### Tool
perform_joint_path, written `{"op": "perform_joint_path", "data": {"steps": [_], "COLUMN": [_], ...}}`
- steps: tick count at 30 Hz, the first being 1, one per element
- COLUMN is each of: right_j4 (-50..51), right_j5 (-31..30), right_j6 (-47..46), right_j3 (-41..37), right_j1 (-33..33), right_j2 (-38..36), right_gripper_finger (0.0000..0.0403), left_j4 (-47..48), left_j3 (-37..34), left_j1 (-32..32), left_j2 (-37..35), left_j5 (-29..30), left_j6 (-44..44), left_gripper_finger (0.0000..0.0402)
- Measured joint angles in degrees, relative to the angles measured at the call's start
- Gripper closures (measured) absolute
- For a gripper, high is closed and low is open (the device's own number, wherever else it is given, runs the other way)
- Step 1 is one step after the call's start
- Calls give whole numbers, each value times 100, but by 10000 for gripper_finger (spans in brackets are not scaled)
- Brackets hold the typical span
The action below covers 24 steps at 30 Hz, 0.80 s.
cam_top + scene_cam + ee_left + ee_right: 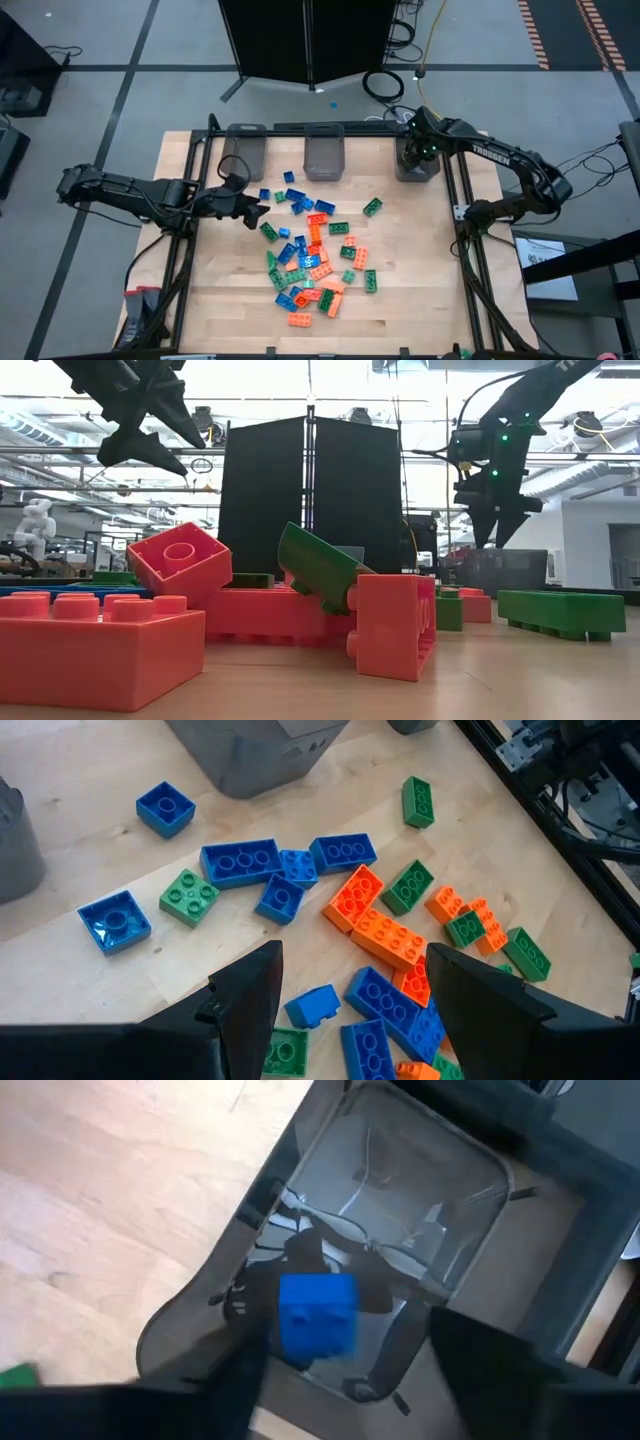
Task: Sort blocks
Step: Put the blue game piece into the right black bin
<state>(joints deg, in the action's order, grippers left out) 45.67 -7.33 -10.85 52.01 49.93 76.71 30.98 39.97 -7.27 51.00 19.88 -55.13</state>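
Many small orange, green and blue blocks [310, 255] lie loose on the wooden table. My left gripper [245, 207] is open above the pile's left edge. In the left wrist view [350, 1010] its fingers stand apart over a small blue block [312, 1005] without touching it. My right gripper [421, 150] is open above the right grey bin [415, 168]. In the right wrist view [340, 1370] a blue block [317, 1315] shows between the spread fingers, free of both, inside the outline of the bin [400, 1210]. I cannot tell whether it is falling or lying on the bin's floor.
Two more grey bins stand at the table's far edge, at the left [245, 150] and in the middle [323, 150]. Dark frame rails [465, 260] run along the table's left and right sides. A black panel [305, 40] stands beyond the far edge.
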Motion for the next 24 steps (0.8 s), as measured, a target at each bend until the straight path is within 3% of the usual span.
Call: {"op": "perform_joint_path", "data": {"steps": [3, 7, 11, 14, 17, 20, 24], "right_j4": [29, 209, 219, -181, -768, -1283, -1565], "right_j5": [11, 244, 1698, 2544, 2494, 2029, 1663], "right_j6": [-77, -198, -278, -462, -484, -466, -413], "right_j3": [90, 528, 1335, 1842, 2106, 2161, 2159], "right_j1": [0, 25, -62, -530, -1298, -2036, -2625], "right_j2": [4, 6, 4, 7, 138, 504, 1221], "right_gripper_finger": [62, 51, 72, 88, 98, 102, 103], "left_j4": [0, 0, 0, 1, 0, 0, 1], "left_j3": [0, 0, 0, 0, 0, 0, 0], "left_j1": [0, 0, 0, 0, 0, 0, 0], "left_j2": [0, 0, 0, 0, 0, 0, 0], "left_j5": [0, 2, 5, 67, 216, 229, 211], "left_j6": [0, 0, 5, 39, 37, 37, 39], "left_gripper_finger": [153, 153, 153, 153, 153, 153, 153]}}
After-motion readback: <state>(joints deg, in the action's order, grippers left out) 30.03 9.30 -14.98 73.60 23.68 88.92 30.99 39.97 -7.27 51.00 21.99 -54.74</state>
